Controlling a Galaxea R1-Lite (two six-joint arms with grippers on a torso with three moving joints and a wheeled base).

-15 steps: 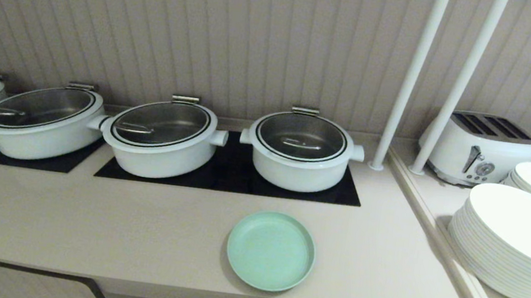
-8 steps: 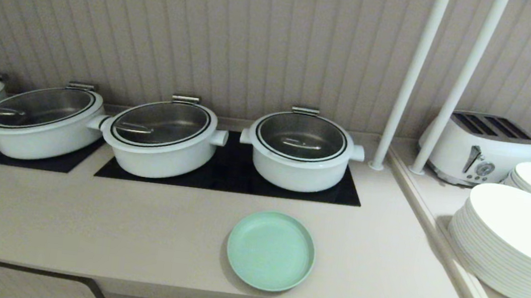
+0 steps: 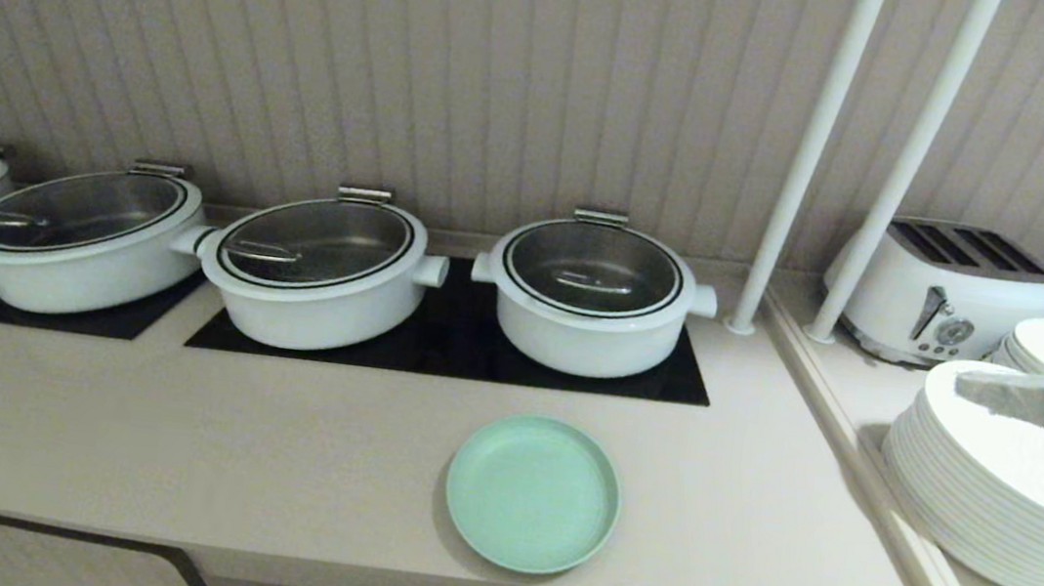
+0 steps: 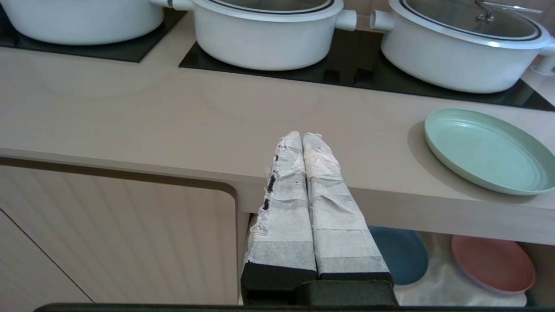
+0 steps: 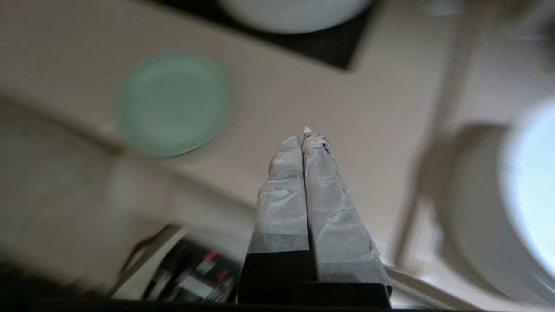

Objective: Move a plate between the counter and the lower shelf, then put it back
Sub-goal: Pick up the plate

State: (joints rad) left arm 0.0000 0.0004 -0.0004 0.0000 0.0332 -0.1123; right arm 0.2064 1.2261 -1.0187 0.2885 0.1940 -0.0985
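Reach for the plate getting under way

Plate is lying flat on the counter, near the front edge and just in front of the rightmost white pot. The right gripper is showing at the right edge of the head view, above the stack of white plates, well apart from the green plate, its taped fingers pressed together and holding nothing. The left gripper is hanging in front of the counter edge, jaws together, empty. Below, the lower shelf is holding a blue plate and a pink plate. This looks like the first pick-up; next, the jaws need parting and lowering onto the plate's near rim.
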